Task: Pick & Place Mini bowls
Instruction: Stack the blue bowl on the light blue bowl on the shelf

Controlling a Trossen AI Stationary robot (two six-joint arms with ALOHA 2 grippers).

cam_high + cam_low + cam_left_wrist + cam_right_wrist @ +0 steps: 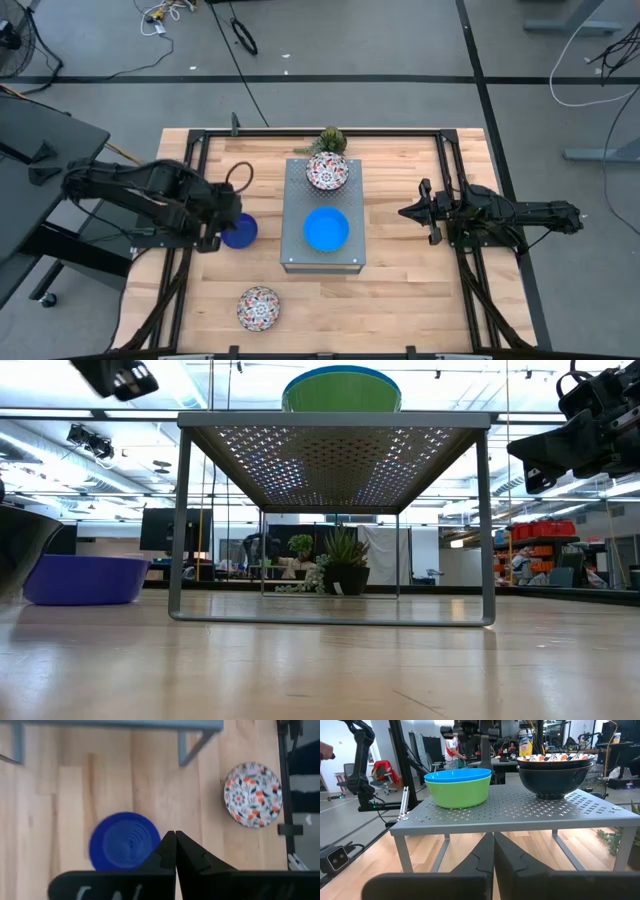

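Observation:
A dark blue bowl [241, 232] [125, 847] [85, 579] stands upright on the table, left of the grey perforated box [322, 250]. On the box, a light blue bowl nests in the green bowl [460, 792], and a floral bowl [327, 172] sits in a dark one [552, 779]. Another floral bowl [259, 307] [252, 795] rests on the table near the front edge. My left gripper [212, 236] [175, 837] is shut and hovers above the table beside the dark blue bowl. My right gripper [404, 212] [494, 840] is shut, right of the box.
A small spiky plant [330, 140] stands behind the box's far edge. Black frame rails [455, 200] run along both sides of the wooden table. Bare wood lies in front of the box and between the box and my right gripper.

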